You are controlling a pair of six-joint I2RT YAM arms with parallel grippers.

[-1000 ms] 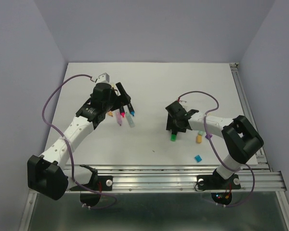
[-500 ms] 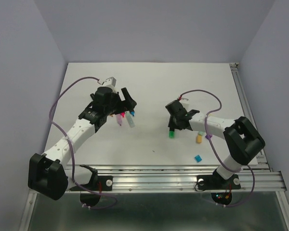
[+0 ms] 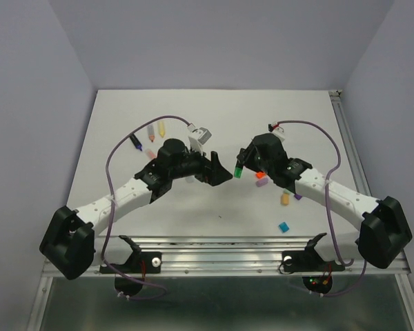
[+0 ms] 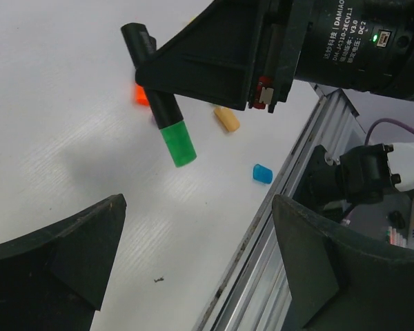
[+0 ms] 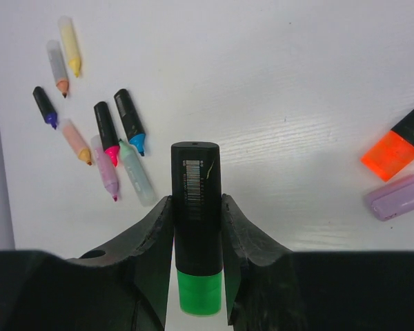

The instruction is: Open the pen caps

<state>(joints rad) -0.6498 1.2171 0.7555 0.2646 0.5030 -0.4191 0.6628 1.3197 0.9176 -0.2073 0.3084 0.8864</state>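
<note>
**Green-capped pen clamped in right tool; left tool spread wide**

The right tool (image 5: 196, 201) is clamped on a black pen (image 5: 195, 183). The barrel is pinched between both fingers (image 5: 150, 241). Its butt end juts out past the fingertips, and the green cap (image 5: 199, 293) sits back toward the palm, seated on the barrel. The pen is held clear of the surface (image 5: 276, 83), where its shadow is cast below it.

The left tool (image 4: 196, 207) is spread wide – nothing is gripped between its two fingers (image 4: 62, 255). It is pointed at the capped end of the held pen, which hangs just ahead of it and is not touched.

Just beside the right tool, off to one side, an orange-capped pen (image 5: 399, 141) and a lilac cap (image 5: 400, 196) are seen lying close together on the surface.

Farther ahead of the right tool, toward the other side, eight uncapped pens (image 5: 105, 131) are scattered in a loose cluster. The black-barrelled ones with pink and blue tips lie nearer, and the pale yellow and grey ones lie farthest out.

Seen from the left tool, beyond the held pen, a pale orange cap (image 4: 226, 118) lies on the surface. A blue cap (image 4: 262, 173) lies farther out – near the railed edge (image 4: 290, 172).
</note>
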